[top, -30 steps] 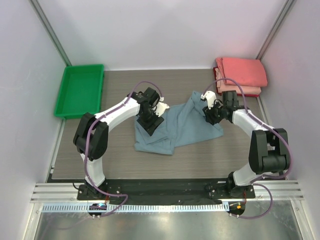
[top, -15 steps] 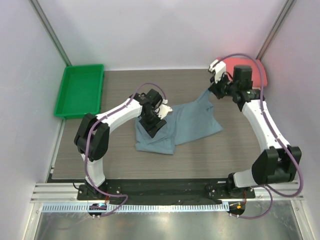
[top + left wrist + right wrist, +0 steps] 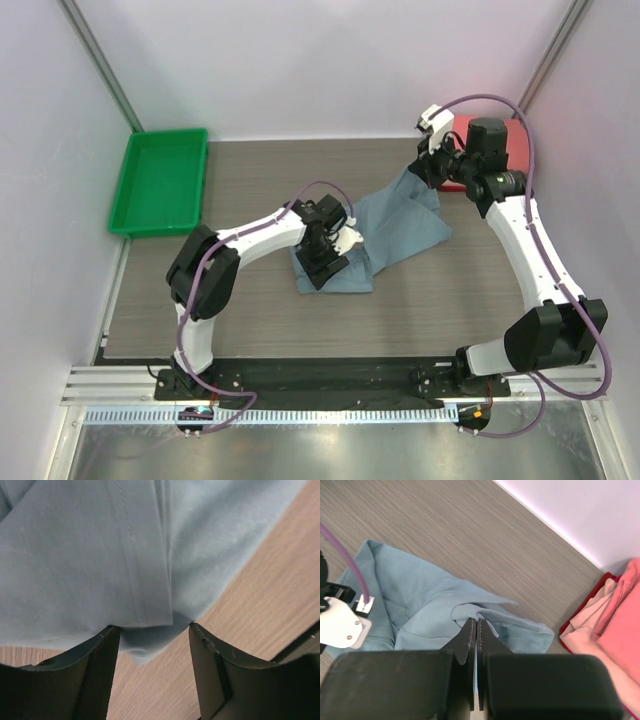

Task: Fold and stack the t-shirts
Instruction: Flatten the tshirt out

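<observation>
The dusty blue-grey t-shirt (image 3: 395, 232) lies crumpled on the middle of the table. My right gripper (image 3: 420, 176) is shut on a fold of its far edge (image 3: 485, 611) and holds that edge lifted near the back right. My left gripper (image 3: 325, 262) is open and low over the shirt's near-left part, and a hemmed corner of the cloth (image 3: 145, 645) lies between its fingers (image 3: 95, 680). The folded coral-red shirts (image 3: 620, 625) are stacked at the back right, mostly hidden behind my right arm in the top view (image 3: 518, 132).
A green plastic tray (image 3: 160, 180) stands at the back left. White walls close in the table on three sides. Bare wooden tabletop (image 3: 240, 310) shows to the left of and in front of the shirt.
My right gripper has moved from the shirt's right side to the back right, lifting the edge. My left gripper has slid right and nearer, and the shirt's left part has bunched up narrower.
</observation>
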{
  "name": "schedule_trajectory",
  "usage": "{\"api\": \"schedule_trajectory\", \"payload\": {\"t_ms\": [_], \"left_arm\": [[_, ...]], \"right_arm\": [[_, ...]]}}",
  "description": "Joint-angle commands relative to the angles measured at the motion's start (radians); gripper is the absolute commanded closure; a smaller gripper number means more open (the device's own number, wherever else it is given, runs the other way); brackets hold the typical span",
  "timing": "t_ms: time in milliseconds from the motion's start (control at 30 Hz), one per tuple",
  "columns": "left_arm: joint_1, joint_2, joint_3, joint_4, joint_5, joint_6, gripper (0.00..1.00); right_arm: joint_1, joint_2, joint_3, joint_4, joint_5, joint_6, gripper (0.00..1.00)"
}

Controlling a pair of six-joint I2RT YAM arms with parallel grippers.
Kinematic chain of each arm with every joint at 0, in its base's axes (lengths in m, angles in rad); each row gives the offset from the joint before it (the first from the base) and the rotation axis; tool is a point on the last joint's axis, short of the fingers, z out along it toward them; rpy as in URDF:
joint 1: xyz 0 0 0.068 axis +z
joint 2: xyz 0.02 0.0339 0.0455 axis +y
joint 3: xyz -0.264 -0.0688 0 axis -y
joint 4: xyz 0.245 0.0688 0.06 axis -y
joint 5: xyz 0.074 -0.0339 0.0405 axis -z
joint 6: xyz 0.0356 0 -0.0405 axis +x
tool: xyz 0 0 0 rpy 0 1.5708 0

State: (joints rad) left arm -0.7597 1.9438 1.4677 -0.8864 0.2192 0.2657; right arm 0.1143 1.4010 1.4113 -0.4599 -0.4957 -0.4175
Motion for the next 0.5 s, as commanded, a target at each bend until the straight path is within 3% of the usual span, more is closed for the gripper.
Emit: {"api": "schedule_trajectory", "payload": {"t_ms": [0, 267, 467], "left_arm": [[-0.012, 0.033, 0.042, 0.041, -0.053, -0.020, 0.42], [-0.016, 0.063, 0.152, 0.000, -0.066, -0.022, 0.43], [-0.030, 0.044, 0.149, -0.013, -0.047, -0.019, 0.43]], "right_arm": [[0.001, -0.025, -0.005, 0.038, -0.007, 0.031, 0.99], [0.002, -0.049, -0.035, 0.052, -0.003, 0.042, 0.99], [0.004, -0.066, -0.063, 0.056, 0.009, 0.051, 0.99]]}}
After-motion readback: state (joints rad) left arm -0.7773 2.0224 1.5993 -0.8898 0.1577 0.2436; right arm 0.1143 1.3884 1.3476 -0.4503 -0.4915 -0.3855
